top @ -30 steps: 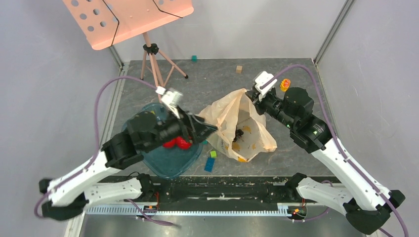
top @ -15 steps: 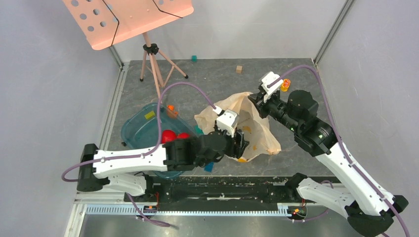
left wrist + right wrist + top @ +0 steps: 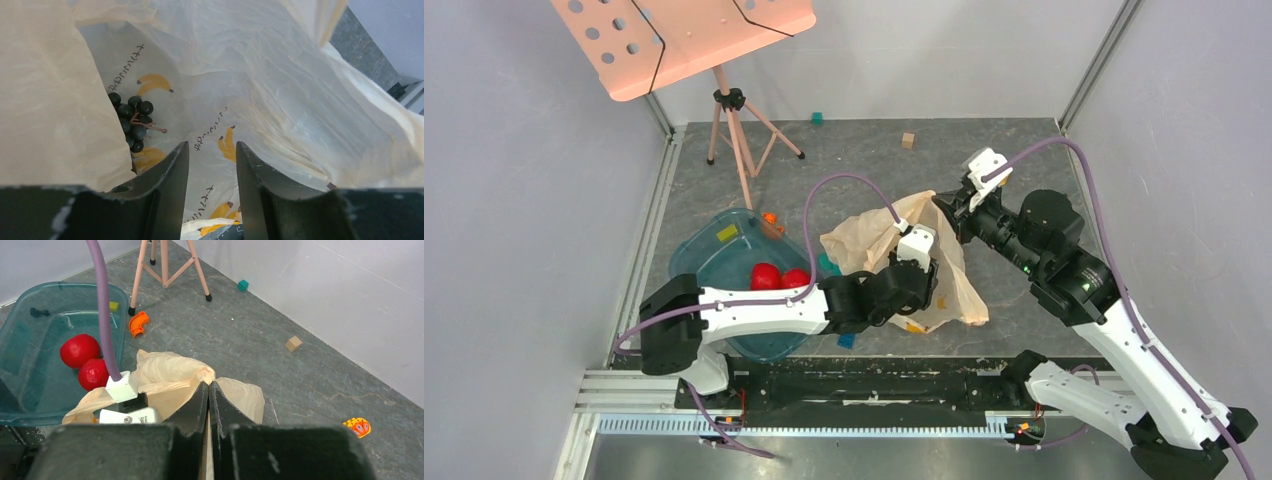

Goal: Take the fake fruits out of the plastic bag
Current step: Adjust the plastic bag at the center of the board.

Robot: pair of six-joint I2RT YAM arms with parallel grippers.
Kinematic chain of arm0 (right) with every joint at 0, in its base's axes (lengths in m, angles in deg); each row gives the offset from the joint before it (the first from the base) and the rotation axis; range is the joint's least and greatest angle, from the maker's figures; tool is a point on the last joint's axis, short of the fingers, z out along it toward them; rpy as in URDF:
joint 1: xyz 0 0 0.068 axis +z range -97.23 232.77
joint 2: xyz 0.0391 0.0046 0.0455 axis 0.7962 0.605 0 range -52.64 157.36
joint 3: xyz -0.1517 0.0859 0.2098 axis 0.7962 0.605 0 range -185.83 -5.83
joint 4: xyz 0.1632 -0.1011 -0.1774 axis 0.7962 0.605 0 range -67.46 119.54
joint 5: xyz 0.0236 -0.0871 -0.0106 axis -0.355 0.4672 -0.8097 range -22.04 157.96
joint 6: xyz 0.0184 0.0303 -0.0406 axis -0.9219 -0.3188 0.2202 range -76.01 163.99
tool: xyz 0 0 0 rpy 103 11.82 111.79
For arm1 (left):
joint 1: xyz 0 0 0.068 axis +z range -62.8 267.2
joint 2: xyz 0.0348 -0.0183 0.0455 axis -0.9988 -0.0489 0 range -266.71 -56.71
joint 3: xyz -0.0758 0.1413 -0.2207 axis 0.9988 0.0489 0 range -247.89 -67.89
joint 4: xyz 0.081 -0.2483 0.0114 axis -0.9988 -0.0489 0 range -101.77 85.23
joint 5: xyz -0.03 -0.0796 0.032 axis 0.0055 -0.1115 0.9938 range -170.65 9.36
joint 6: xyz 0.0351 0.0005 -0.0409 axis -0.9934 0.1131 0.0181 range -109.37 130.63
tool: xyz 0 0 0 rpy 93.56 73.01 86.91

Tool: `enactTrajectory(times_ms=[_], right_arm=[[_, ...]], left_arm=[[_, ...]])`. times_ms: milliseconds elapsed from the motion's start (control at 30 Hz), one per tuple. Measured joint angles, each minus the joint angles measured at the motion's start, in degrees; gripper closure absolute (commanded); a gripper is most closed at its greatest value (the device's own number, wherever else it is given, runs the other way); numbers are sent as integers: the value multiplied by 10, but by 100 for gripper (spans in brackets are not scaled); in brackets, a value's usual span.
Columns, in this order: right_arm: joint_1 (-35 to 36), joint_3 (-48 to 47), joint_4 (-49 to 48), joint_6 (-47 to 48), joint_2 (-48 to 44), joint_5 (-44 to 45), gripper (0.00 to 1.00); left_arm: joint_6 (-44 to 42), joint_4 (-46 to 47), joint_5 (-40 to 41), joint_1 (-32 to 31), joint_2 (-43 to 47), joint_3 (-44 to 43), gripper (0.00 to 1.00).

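The left gripper [image 3: 210,150] sits inside the plastic bag [image 3: 280,75], jaws apart and empty. The right gripper [image 3: 209,386] pinches the bag's rim.

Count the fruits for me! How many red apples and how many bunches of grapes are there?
Red apples, in the tray: 2
Bunches of grapes, inside the bag: 1
Total: 3
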Motion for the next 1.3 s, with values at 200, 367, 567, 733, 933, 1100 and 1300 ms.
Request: enactTrajectory(times_ms=[200,367,567,733,933,1100,1300], right_arm=[[0,9,0,-2,-9,-1,98],[0,23,0,-5,-18,-5,98],[0,40,0,-15,-35,-25,99],[0,45,4,-24,-56,-58,100],[0,49,14,-40,-102,-92,100],[0,67,17,-50,-141,-116,100],[0,99,21,-55,-143,-133,100]], left_arm=[[2,-1,14,11,-27,2,57],[7,-19,18,16,-43,37,59],[35,-47,29,16,-41,98,64],[60,-73,38,9,1,149,65],[79,-103,63,-14,72,171,65],[92,-122,84,-21,101,181,64],[108,-143,106,-21,115,198,56]])
